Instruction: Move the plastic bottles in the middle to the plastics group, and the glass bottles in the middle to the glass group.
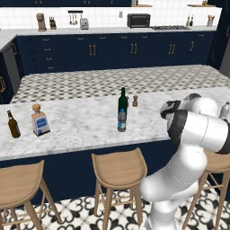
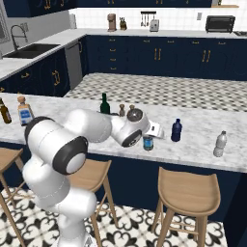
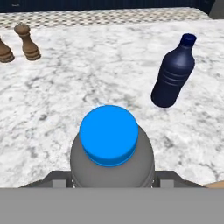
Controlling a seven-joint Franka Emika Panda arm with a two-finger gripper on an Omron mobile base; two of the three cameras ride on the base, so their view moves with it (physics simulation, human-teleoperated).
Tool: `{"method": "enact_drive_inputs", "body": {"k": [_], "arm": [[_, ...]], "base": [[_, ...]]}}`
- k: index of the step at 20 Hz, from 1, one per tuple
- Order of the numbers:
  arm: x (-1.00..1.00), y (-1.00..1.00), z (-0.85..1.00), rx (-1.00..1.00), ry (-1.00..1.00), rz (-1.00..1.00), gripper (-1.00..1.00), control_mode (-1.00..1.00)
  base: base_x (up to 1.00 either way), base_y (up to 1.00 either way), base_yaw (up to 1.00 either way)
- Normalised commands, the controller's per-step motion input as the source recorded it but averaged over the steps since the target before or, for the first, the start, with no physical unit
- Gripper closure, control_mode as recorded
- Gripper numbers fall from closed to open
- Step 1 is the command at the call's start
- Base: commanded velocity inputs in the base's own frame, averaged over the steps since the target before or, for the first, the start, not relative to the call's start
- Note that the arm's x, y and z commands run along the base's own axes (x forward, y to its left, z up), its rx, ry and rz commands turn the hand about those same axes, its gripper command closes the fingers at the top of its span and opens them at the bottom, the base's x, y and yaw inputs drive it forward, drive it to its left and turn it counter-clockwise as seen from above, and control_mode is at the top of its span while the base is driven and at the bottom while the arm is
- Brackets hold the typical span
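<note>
My gripper (image 2: 150,137) is shut on a small clear plastic bottle (image 2: 148,143) with a blue label, standing on the marble counter just left of the dark-blue bottle (image 2: 176,130). In the hand view its blue cap (image 3: 109,134) sits between my fingertips (image 3: 59,180), with the dark-blue bottle (image 3: 173,78) beyond to the right. A pale clear bottle (image 2: 220,144) stands farther right. Another blue-labelled water bottle (image 1: 121,120) stands in front of the tall green glass bottle (image 1: 122,100) mid-counter. The brown beer bottle (image 1: 13,125) and squat stoppered bottle (image 1: 40,120) stand at the left end.
Two brown wooden shakers (image 3: 27,41) stand behind the green bottle on the marble counter (image 1: 76,130). Wooden stools (image 1: 118,168) line the counter's near side. My white arm (image 2: 91,128) reaches across the counter's front edge.
</note>
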Motion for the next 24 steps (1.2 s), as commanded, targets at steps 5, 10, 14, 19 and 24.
{"method": "enact_drive_inputs", "body": {"k": [5, 10, 14, 19, 24], "arm": [[0.26, -0.85, 0.00, 0.00, 0.00, -0.02, 1.00, -1.00], [0.29, -0.43, -0.11, 0.10, 0.00, 0.00, 1.00, -1.00], [0.05, -0.01, -0.31, 0.13, 0.00, 0.00, 1.00, -1.00], [0.06, 0.09, -0.33, 0.02, 0.00, 0.00, 1.00, -1.00], [0.28, 0.28, -0.08, 0.00, 0.00, 0.00, 1.00, -1.00]], "base": [[0.00, 0.00, 0.00], [0.00, 0.00, 0.00], [0.00, 0.00, 0.00], [0.00, 0.00, 0.00], [0.00, 0.00, 0.00]]}}
